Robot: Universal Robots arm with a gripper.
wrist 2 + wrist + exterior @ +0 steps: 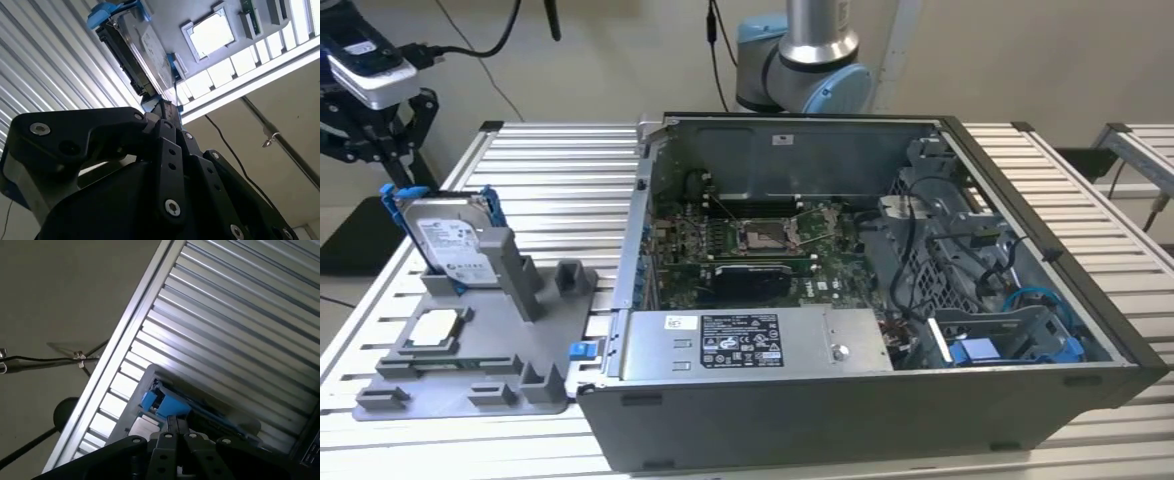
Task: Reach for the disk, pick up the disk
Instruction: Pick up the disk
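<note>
Where the gripper [376, 140] hangs: over the table's corner at the exterior view's left, at the top of the disk's blue frame.
Jaws: black jointed metal; closed.
Disk, form: flat silver-grey rectangle with a white label and a bright blue plastic frame.
Disk, place: upright on edge in a slot of the Holder [467, 385].
Holder: matte grey moulded plate with posts.
Chip [434, 328]: small silver square, lying flat on the plate.
Table [560, 170]: ribbed aluminium slats.
Computer case [854, 420]: grey metal, open-topped, with a green board inside, beside the plate.
</note>
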